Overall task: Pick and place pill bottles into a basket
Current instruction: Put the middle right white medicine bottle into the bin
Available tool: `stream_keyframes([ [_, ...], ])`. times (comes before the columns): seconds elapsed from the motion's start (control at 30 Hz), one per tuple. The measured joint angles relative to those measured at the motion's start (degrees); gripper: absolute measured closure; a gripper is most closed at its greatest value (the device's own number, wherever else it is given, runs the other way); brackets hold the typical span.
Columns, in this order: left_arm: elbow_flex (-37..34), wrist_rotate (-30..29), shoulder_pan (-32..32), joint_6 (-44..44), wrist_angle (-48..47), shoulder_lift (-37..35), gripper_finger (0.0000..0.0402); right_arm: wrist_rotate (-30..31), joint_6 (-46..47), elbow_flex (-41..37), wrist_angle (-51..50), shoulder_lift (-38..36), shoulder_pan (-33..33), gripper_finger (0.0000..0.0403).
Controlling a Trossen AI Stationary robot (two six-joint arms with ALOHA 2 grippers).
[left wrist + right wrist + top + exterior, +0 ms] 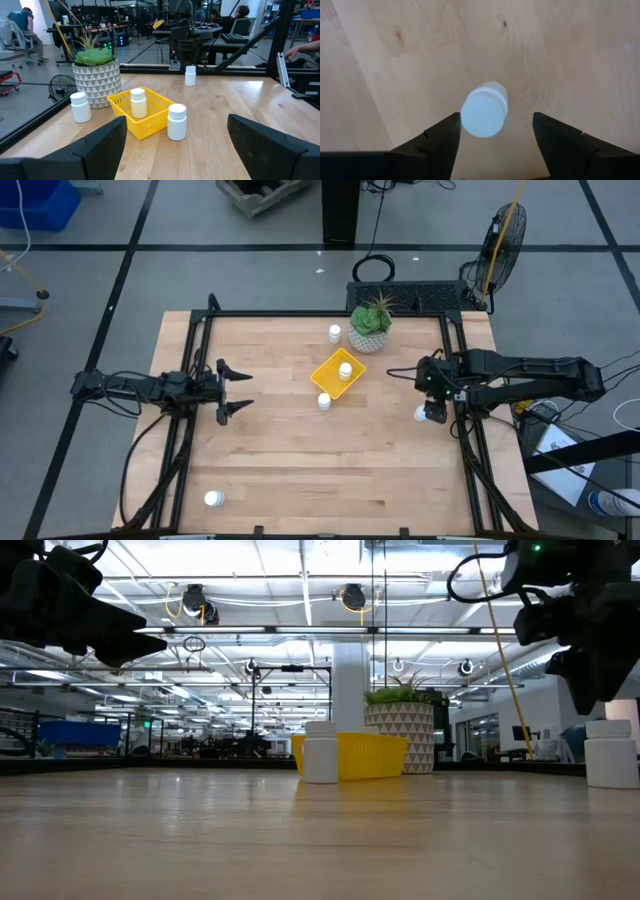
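Observation:
My right gripper (432,402) is open and points down over a white pill bottle (425,414) that stands on the table near the right edge. In the right wrist view its fingers stand on either side of the bottle's cap (483,116), and the low view shows them above the bottle (610,753), touching nothing. The yellow basket (331,380) lies at the table's middle with one bottle (345,369) standing in it. Another bottle (324,401) stands just beside its near corner. My left gripper (238,390) is open and empty at the left, pointing toward the basket.
A pale pot with a spiky green plant (370,328) stands behind the basket, with a bottle (335,333) to its left. One more bottle (212,499) stands near the front left corner. Black frame rails (462,442) run along the table's sides.

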Motion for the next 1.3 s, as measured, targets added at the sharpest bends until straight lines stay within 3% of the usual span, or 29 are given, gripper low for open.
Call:
stream_keyframes([
  [0.13, 0.0, 0.0, 0.0, 0.0, 0.0, 0.0, 0.0050, -0.3, -0.4, 0.0, -0.5, 0.0, 0.1, 0.0128],
  [0.3, 0.0, 0.0, 0.0, 0.0, 0.0, 0.0, 0.0050, -6.2, 1.5, 0.1, 1.6, 0.5, 2.5, 0.0106],
  [0.67, 0.0, 0.0, 0.0, 0.0, 0.0, 0.0, 0.0050, 3.5, -5.6, 3.4, -2.2, 3.9, 4.6, 0.0121],
  [0.9, 0.0, 0.0, 0.0, 0.0, 0.0, 0.0, 0.0050, 3.4, -7.5, 7.4, -6.0, 7.2, 7.3, 0.0121],
  [1.3, 0.0, 0.0, 0.0, 0.0, 0.0, 0.0, 0.0050, 3.6, -8.2, 4.3, -5.4, 7.7, 9.5, 0.0126],
])
